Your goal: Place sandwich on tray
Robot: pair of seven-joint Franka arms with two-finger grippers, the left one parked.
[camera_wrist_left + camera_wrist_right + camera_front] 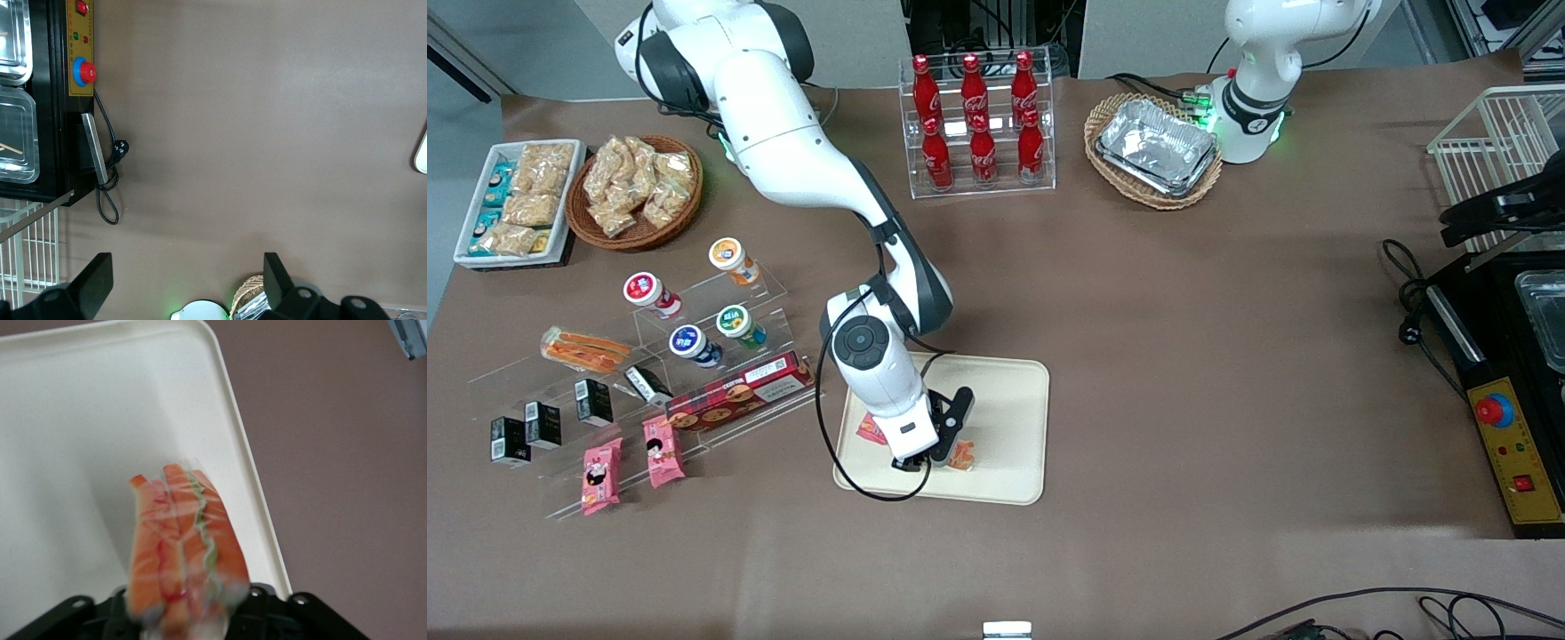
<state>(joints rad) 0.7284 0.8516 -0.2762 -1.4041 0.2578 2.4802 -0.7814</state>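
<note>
Brown table [1183,356], near the middle: tray [1014,418]. Gripper [921,461] over tray, clamped on sandwich [180,547]. Transport done; lowering and release apparently remain.

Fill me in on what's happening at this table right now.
The working arm has its claw down over the cream tray, shut on a plastic-wrapped sandwich with orange filling. The wrist view shows the sandwich held above the tray's surface, near its rim, so it has not been released. A second, matching sandwich lies on the clear display stand toward the working arm's end of the table.
</note>
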